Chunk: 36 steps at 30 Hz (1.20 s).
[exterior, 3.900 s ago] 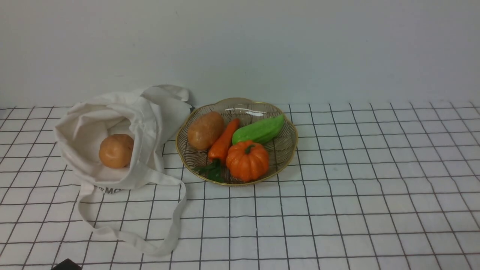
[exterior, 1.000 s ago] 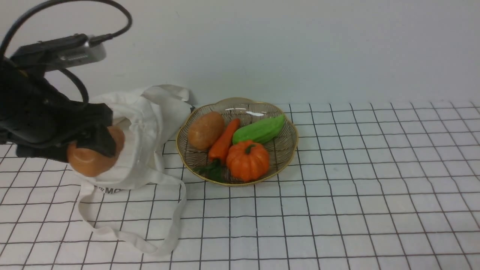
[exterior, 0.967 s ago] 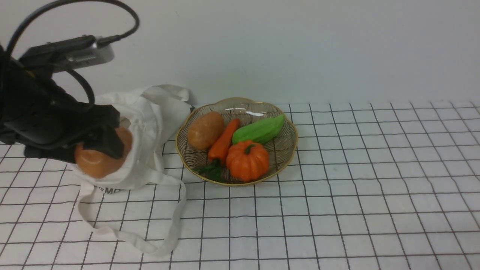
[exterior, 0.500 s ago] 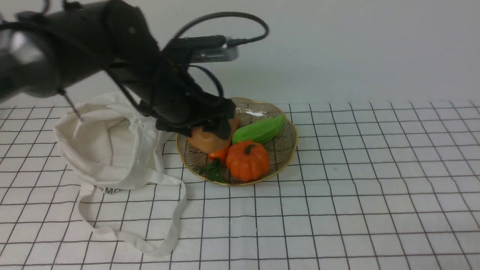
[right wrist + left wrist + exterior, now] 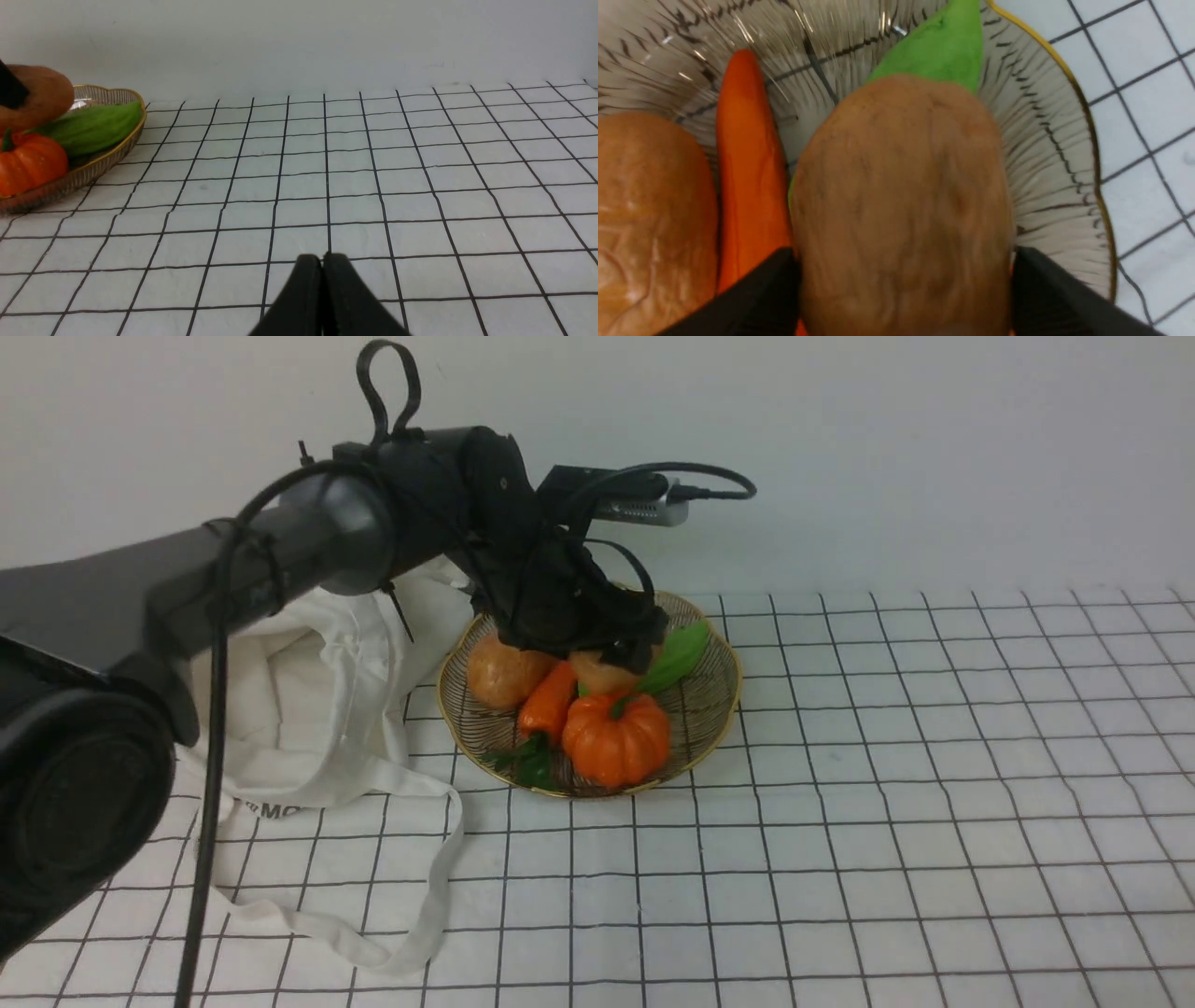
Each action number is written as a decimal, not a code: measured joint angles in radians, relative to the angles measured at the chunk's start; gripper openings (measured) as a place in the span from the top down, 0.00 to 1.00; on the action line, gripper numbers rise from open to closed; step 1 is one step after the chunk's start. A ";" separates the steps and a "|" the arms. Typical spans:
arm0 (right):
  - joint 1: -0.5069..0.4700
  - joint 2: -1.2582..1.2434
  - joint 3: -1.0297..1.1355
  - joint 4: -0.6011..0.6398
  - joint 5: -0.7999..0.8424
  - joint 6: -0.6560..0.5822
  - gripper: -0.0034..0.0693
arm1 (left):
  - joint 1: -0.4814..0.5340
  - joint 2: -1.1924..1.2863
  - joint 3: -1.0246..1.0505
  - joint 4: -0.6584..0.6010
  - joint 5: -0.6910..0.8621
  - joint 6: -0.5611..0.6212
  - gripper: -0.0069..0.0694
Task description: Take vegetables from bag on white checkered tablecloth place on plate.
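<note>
Over at the middle of the front view, your left pincer (image 5: 605, 665) is now moving above the plate (image 5: 729, 705), opening to let go of the round potato (image 5: 597, 674). A second ago that potato was way over at the left of the frame, just lifting out of the bag (image 5: 280, 709). Half a second ago it was only at the plate's left edge. So the carry is basically done, and I'd say all that's left is to finish letting go. The bag sits slumped on the white checkered tablecloth (image 5: 887, 803), but the arm hides a good part of it, so I can't swear it's empty.

Left wrist view: both black fingers (image 5: 752, 298) are at the potato's sides. The carrot (image 5: 747, 163) and the oval potato (image 5: 649, 224) are at the left of the frame, and the green gourd (image 5: 938, 46) pokes out at the top. Can't tell if the round potato touches anything under it.

Right wrist view: your right pincer (image 5: 322, 266) is pressed together, holding nothing. It's low in the middle of the frame over bare cloth, well apart from the plate in the upper left.

Count: two potatoes (one being let go, one lying), one carrot, one gourd, one pumpkin (image 5: 616, 737), one plate, one bag.
</note>
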<state>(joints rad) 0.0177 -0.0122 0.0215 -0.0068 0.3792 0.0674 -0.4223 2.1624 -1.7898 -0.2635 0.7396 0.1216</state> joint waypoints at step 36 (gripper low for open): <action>0.000 0.000 0.000 0.000 0.000 0.000 0.97 | 0.000 -0.987 0.547 0.186 0.449 -0.076 0.92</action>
<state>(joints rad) 0.0177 -0.0122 0.0215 -0.0068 0.3792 0.0674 -0.4223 1.1751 -1.2423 -0.0771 1.1883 0.0454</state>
